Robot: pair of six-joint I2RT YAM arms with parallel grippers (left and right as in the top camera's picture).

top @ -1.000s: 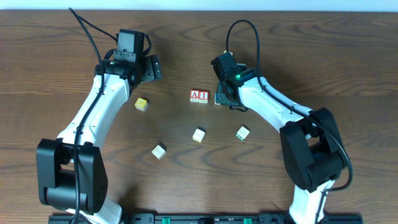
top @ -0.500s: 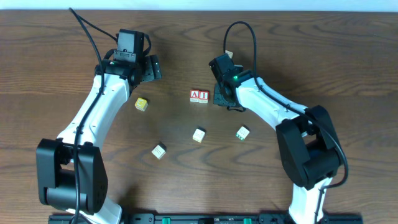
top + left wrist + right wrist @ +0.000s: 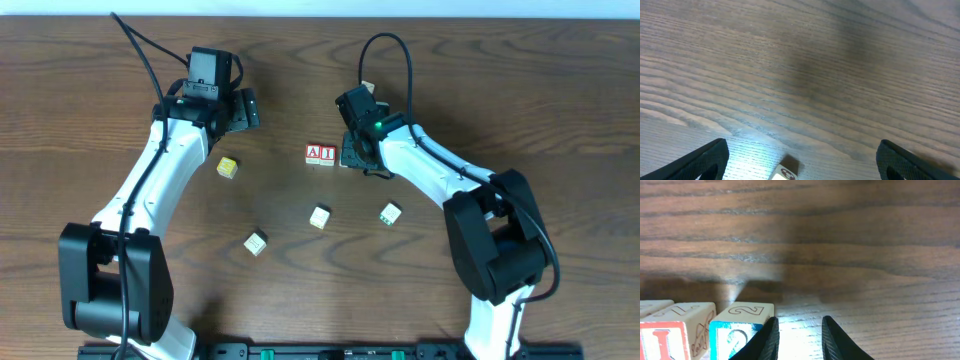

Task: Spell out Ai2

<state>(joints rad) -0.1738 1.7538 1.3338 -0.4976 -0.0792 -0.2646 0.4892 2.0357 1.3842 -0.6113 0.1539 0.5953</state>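
Row in assembly. The "A" cube [image 3: 314, 153] and "I" cube [image 3: 327, 153] sit side by side at mid-bench, letters upright in the overhead view. The "2" cube [image 3: 737, 330] stands just right of the "I", with a small gap still visible between them. It is hidden under the right arm in the overhead view.

The right fingers [image 3: 765, 342] stand narrowly apart with only bare bench [image 3: 500, 80] between them, and they hold nothing. The "2" cube lies outside them, against the outer face of the finger nearer the row. Any further nudge would therefore run sideways along the row's long axis, towards the "I".

The left fingers [image 3: 705, 160] are spread wide and empty, well apart from the row. They hover above bare bench beyond the yellow cube [image 3: 227, 167].

A cream cube [image 3: 319, 217], a green-marked cube [image 3: 390, 213] and a third loose cube [image 3: 255, 242] lie nearer the arm bases, clear of the row.

Judgement: the word looks essentially spelled. The risk is skewing the row on contact.
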